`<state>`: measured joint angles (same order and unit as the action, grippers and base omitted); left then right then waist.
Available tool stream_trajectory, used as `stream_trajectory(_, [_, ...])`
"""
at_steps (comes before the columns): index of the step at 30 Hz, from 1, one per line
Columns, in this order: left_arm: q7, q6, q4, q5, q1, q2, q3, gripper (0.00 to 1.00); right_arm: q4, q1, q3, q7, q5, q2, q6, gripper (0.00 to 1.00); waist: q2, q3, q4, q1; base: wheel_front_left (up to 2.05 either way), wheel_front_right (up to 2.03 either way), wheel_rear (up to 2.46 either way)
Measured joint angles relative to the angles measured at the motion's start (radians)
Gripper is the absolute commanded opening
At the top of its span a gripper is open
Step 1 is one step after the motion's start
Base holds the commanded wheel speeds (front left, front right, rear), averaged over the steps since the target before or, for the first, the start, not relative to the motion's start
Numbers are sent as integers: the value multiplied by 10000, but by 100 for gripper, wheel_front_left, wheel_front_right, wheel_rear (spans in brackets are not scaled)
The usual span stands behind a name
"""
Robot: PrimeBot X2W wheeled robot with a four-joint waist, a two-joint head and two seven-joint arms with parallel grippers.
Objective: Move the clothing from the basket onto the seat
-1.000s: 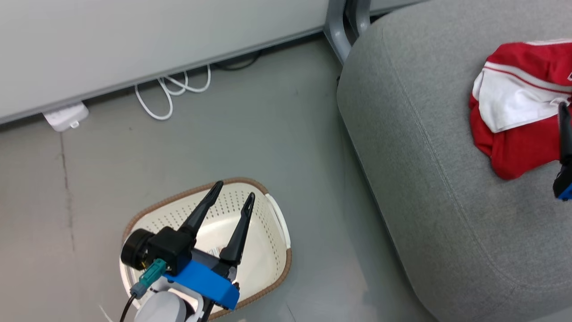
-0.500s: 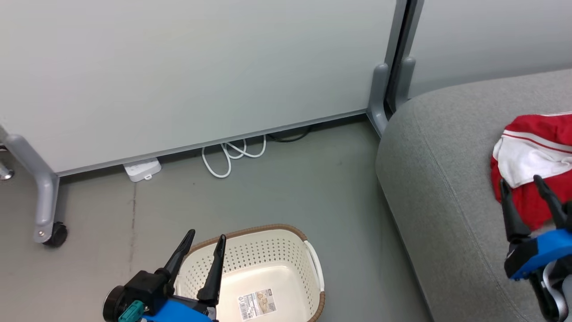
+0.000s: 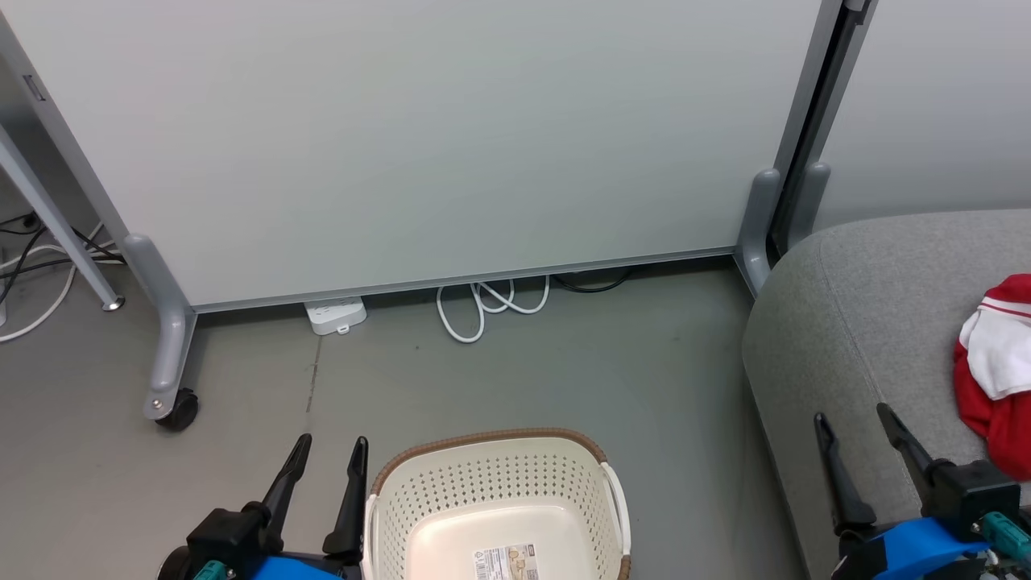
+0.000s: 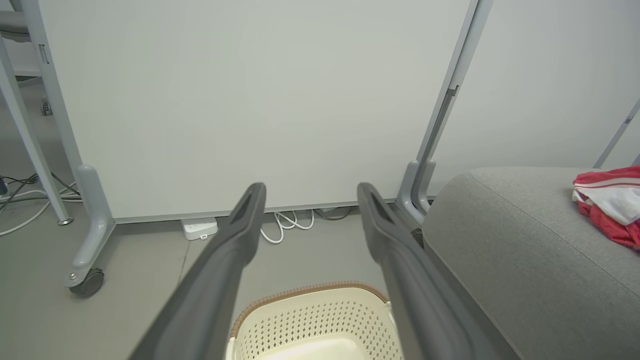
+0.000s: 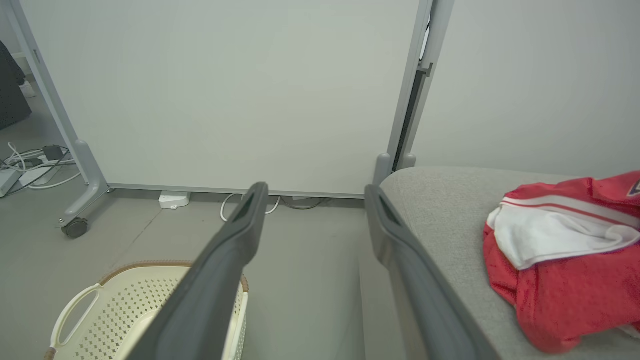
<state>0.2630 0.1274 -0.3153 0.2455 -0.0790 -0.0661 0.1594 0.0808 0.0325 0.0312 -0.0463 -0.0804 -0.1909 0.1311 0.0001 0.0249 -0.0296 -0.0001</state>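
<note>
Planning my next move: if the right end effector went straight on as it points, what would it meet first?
The right end effector would probably meet the white partition panel near its lower edge; nothing shows in between. The corner of the sofa lies close beside that line, depth unclear.

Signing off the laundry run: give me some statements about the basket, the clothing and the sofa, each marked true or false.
1. The basket holds red clothing. False: the part of its inside that shows is bare but for a label on its bottom.
2. The clothing lies on the seat. True.
3. The basket stands on the seat. False: it stands on the floor beside the seat.
4. A white cable lies looped on the floor at the foot of the partition. True.
5. The clothing is red all over. False: it has a white panel.
</note>
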Motion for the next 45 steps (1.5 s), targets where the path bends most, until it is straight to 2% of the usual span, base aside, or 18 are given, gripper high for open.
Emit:
stream_trajectory(12, [0, 2, -209, 48, 198, 73, -422, 100, -711, 543, -59, 332, 165, 662, 0, 100, -1, 37, -193, 1, 0, 0, 0])
stream_trajectory(30, [0, 2, -255, 4, 256, 102, -357, 100, -729, 667, 130, 334, 178, 734, -2, 100, 0, 57, -356, 1, 0, 0, 0])
stream_trajectory(31, [-2, 0, -272, 13, 259, 109, -337, 0, -729, 669, 127, 355, 178, 748, 0, 0, 0, 57, -359, 1, 0, 0, 0])
stream_trajectory(39, [-58, -2, -934, 67, 681, 196, -251, 0, 63, 716, 82, 389, 96, 857, 0, 0, 0, 55, -357, 2, 0, 0, 0])
stream_trajectory(45, [-341, -2, -884, 1145, 716, 198, -362, 0, 230, 692, 127, 520, -1078, 892, 0, 0, 0, 39, -326, 3, 0, 0, 0])
